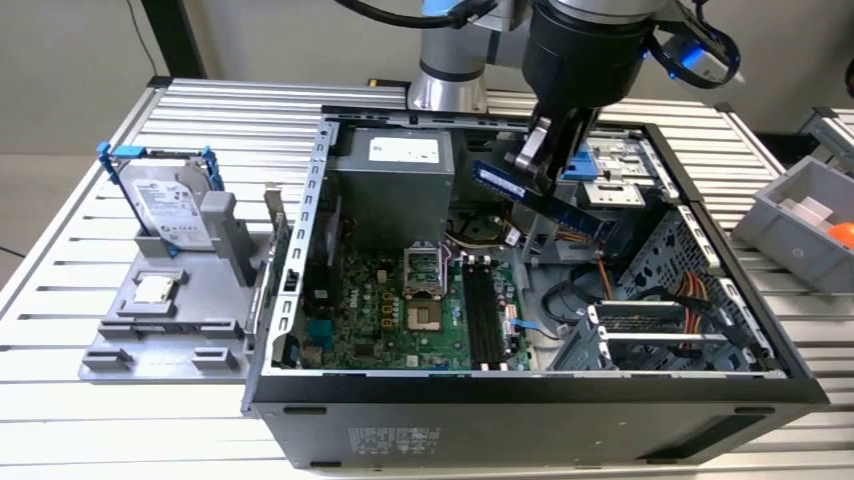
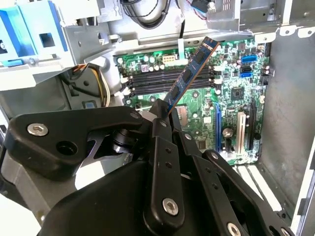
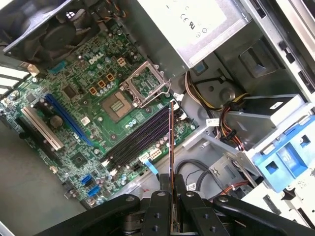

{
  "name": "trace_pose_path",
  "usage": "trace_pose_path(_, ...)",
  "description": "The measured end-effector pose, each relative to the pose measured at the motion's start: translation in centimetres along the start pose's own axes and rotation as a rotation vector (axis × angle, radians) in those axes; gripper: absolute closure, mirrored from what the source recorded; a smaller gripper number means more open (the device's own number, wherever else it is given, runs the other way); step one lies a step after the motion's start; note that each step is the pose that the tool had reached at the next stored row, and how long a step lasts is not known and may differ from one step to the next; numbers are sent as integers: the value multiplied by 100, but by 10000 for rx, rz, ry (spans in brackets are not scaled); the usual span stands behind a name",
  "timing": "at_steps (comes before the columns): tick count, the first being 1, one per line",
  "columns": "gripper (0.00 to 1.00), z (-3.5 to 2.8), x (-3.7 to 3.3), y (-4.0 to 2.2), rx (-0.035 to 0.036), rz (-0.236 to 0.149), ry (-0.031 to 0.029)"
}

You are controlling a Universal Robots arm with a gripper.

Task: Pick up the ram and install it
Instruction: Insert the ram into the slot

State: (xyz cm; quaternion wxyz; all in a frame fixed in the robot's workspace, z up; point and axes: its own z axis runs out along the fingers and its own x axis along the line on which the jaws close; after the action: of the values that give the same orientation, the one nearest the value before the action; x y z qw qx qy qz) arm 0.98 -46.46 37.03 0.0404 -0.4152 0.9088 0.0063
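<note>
We have the ram (image 1: pixel 583 216) in the gripper (image 1: pixel 537 172); the fingers are closed near the middle of the stick, and both ends jut out free. In the exterior view it hangs tilted, well above the memory slots (image 1: pixel 481 305) and touching none of them; in the second wrist view one free end (image 2: pixel 193 69) crosses over those slots at a slant; in the first wrist view we see it edge-on (image 3: pixel 171 142), running at a clear angle to them. We judge the pick-up done and the install not yet begun; this is the approach. Seating calls for the stick's long edge level, parallel to one slot and directly above it, then a straight press; whether the slots' end latches stand open we cannot tell.
</note>
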Motion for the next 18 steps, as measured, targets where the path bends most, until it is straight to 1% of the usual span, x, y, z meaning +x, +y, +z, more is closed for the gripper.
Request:
trace_pose_path(9, 100, 0, 0, 0, 27, 333, 8)
trace_pose_path(12, 100, 0, 0, 0, 47, 583, 13)
trace_pose_path(13, 100, 0, 0, 0, 55, 701, 16)
trace_pose_path(14, 100, 0, 0, 1, 75, 943, 21)
trace_pose_path(15, 100, 0, 1, 1, 82, 1041, 23)
trace_pose_path(18, 100, 0, 1, 1, 95, 1200, 27)
